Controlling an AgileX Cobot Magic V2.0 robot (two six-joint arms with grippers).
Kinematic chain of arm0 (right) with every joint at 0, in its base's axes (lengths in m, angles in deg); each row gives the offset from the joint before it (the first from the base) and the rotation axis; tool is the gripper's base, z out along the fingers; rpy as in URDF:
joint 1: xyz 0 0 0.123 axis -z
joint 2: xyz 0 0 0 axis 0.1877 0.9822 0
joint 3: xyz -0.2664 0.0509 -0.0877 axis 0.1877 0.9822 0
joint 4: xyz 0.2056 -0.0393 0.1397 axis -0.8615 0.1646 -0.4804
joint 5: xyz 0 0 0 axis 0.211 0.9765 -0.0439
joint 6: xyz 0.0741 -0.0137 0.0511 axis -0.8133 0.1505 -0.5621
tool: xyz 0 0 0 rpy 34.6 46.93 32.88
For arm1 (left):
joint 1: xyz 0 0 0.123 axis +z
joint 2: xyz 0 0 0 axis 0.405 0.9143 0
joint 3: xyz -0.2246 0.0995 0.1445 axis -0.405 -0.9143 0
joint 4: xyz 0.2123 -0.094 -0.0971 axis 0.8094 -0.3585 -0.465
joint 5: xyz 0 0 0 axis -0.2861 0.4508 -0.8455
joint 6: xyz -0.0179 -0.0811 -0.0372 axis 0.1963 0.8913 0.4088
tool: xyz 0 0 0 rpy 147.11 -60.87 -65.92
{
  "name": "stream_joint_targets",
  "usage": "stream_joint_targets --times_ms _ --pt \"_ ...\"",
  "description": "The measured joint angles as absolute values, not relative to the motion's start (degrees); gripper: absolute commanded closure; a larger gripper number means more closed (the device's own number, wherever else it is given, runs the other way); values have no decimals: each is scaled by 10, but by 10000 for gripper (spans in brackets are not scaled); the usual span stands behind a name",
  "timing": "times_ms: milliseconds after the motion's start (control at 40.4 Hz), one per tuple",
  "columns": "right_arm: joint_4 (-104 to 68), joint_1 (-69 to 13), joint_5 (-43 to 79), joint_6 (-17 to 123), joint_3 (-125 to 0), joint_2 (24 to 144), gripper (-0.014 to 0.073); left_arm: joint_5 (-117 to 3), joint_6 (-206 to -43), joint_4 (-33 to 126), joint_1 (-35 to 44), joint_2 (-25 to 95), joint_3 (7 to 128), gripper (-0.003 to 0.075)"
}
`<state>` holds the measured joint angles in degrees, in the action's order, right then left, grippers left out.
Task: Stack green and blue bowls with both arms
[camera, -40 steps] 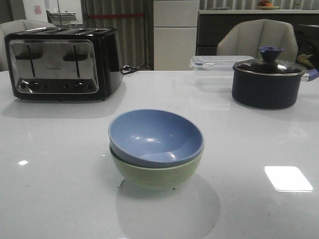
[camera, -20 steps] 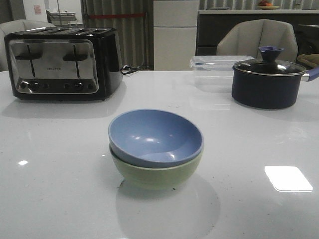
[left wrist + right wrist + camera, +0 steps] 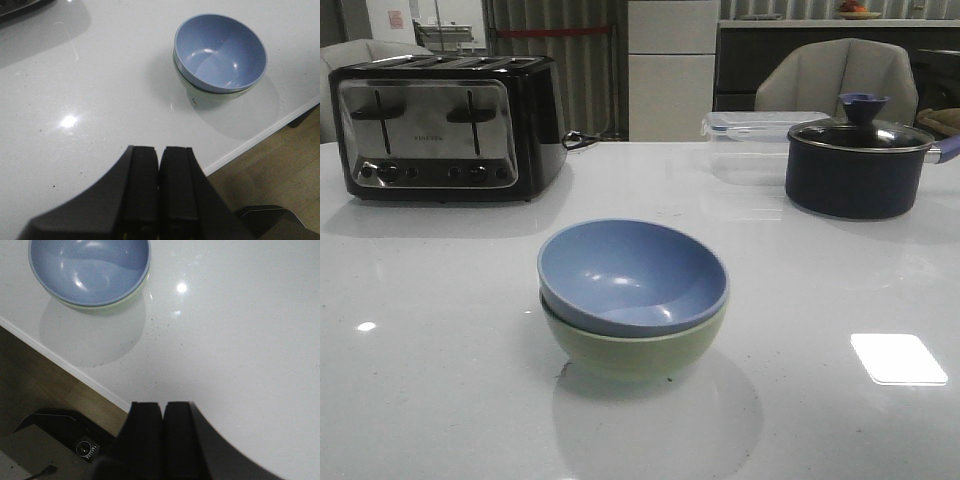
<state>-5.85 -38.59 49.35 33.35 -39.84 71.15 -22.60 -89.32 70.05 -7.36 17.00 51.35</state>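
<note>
The dusty blue bowl (image 3: 632, 272) sits nested inside the pale green bowl (image 3: 635, 350) at the middle of the white table (image 3: 430, 380). The stack also shows in the left wrist view, blue bowl (image 3: 220, 52) in green bowl (image 3: 200, 97), and in the right wrist view, blue bowl (image 3: 90, 267) over a green rim (image 3: 125, 297). My left gripper (image 3: 159, 150) is shut and empty, well back from the bowls near the table's front edge. My right gripper (image 3: 163, 405) is shut and empty, also back from the bowls. Neither gripper shows in the front view.
A black and chrome toaster (image 3: 445, 125) stands at the back left. A dark lidded pot (image 3: 855, 165) stands at the back right, with a clear plastic container (image 3: 750, 135) behind it. The table's front edge (image 3: 260, 135) runs near both grippers.
</note>
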Motion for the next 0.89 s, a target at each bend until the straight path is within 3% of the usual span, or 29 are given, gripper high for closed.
stream_joint_targets --times_ms 569,890 --pt "-58 -386 499 333 -398 711 537 -238 -890 710 -67 154 505 621" --pt "-58 -386 500 333 -398 711 537 -441 -890 720 119 -37 332 621"
